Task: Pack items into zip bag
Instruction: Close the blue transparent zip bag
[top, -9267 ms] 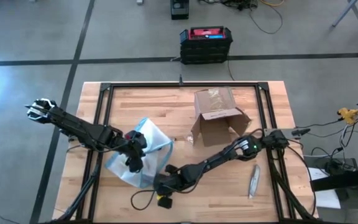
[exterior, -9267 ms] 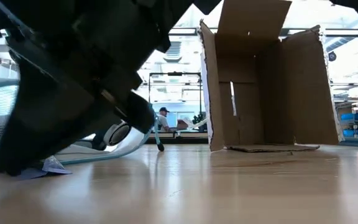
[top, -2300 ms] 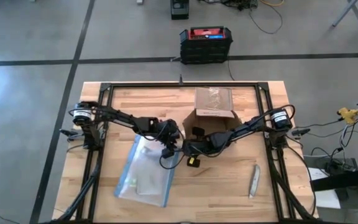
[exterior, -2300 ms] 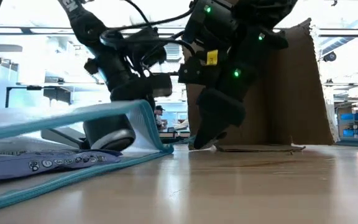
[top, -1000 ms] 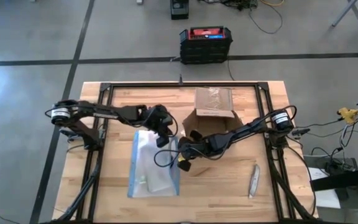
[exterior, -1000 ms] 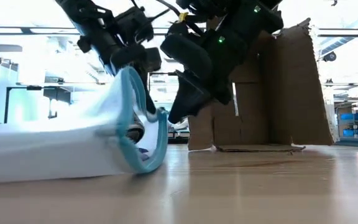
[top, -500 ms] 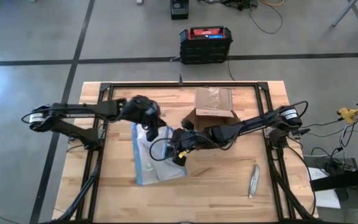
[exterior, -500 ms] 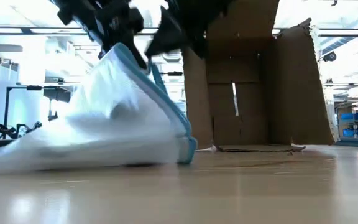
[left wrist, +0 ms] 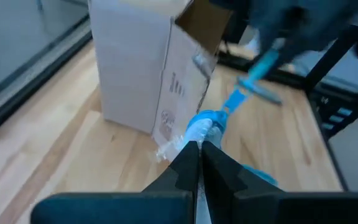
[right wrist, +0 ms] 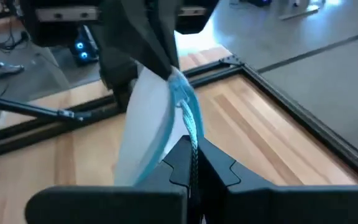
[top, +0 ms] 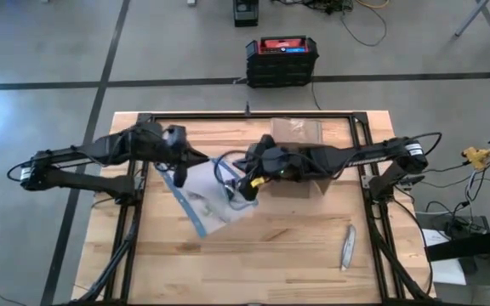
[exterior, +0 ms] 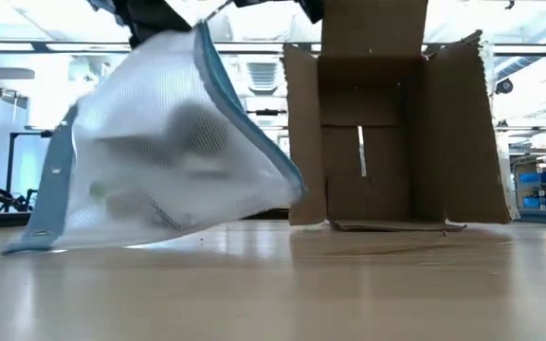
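Count: 1 zip bag (top: 207,197), 1 cardboard box (top: 300,144), 1 grey tool (top: 347,246), 2 arms. Items show only as blurred shapes inside bag; no. can't tell. Left gripper (top: 196,158) clenched on bag's blue edge, right gripper on bag's thin blue cord, bag hanging between them above table (top: 296,255), beside box. Vs half a sec. ago: bag lifted higher, lower end barely at the wood.
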Controlling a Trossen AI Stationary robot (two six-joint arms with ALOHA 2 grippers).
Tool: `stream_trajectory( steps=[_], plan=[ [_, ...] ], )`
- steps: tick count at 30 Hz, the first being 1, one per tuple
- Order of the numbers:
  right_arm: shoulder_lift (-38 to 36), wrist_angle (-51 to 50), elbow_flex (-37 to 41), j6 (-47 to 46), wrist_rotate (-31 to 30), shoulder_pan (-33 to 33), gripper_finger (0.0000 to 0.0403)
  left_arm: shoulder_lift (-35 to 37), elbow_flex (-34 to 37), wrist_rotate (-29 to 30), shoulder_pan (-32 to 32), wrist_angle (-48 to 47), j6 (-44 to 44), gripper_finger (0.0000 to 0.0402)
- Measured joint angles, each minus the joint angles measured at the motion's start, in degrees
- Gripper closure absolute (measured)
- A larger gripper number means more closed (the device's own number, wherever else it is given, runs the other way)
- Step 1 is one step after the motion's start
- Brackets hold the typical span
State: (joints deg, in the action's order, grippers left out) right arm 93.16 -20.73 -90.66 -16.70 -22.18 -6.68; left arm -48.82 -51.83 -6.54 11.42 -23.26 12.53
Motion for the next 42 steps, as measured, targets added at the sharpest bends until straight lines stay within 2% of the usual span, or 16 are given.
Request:
stream_trajectory(
  steps=[10,20,26,34,38,42],
  plan=[
    [0.8,1.2,-8.5,5.4,3.4,0.5,0.0403,7.6,0.0,-0.5,0.0,3.2,0.2,0.0401],
    [1.6,-1.5,-7.1,0.0,3.9,1.0,0.0403,13.3,-0.2,-1.7,0.0,6.1,0.6,0.0401],
    [2.7,3.7,-8.1,3.0,2.9,1.1,0.0403,13.6,-0.1,-1.9,0.0,4.6,0.2,0.0401],
    [2.6,4.8,-10.8,6.0,2.7,1.4,0.0403,10.7,-0.1,-5.2,-0.1,5.3,0.4,0.0399],
    [2.6,4.7,-10.6,6.1,3.2,1.3,0.0403,7.5,-0.1,-4.7,-0.1,6.2,-2.4,0.037],
    [3.0,4.1,-10.3,5.9,4.7,0.9,0.0403,3.7,-0.9,-4.6,-0.1,7.9,-6.5,0.0312]
  ],
)
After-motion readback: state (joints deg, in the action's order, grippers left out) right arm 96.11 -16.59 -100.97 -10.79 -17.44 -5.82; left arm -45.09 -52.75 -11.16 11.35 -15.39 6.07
